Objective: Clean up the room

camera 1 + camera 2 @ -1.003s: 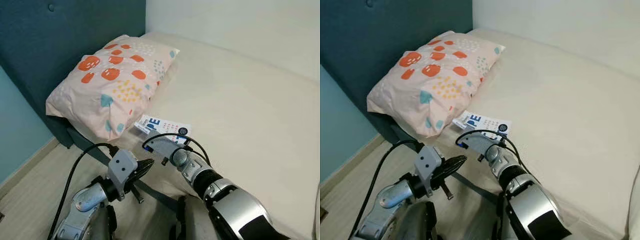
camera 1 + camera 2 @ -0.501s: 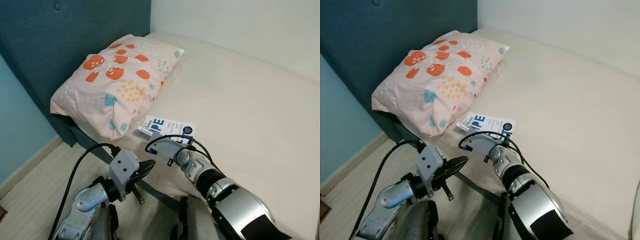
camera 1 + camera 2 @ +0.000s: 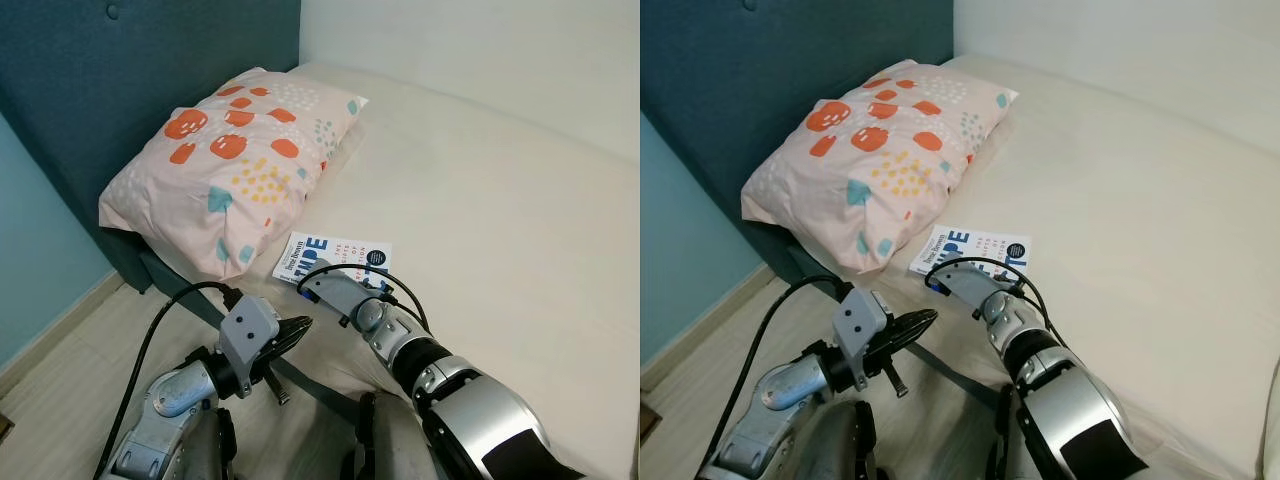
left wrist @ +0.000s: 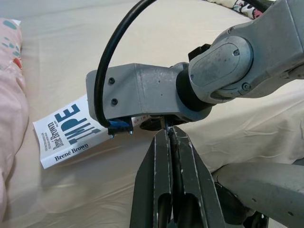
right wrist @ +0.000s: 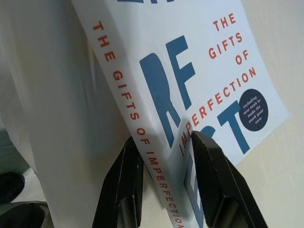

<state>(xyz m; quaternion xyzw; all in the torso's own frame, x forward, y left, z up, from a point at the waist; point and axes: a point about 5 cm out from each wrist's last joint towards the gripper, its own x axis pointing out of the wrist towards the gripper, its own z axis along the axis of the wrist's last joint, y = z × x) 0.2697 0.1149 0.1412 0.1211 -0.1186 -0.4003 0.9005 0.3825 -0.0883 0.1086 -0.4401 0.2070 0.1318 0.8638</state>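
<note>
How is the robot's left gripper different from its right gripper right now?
The right gripper is at the white book on the bed, with one finger on each side of the book's edge. The left gripper touches nothing and is in the air at the bed's near edge. The left gripper's fingers are pressed together; the right gripper's fingers are spread around the book. Both have two long black fingers on a silver arm.

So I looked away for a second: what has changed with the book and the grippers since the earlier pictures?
The right gripper has pushed forward onto the book; its fingers now straddle the spine edge, one on the cover. Whether they pinch it yet is unclear. The book, the pillow and the shut left gripper by the bed stayed put.
</note>
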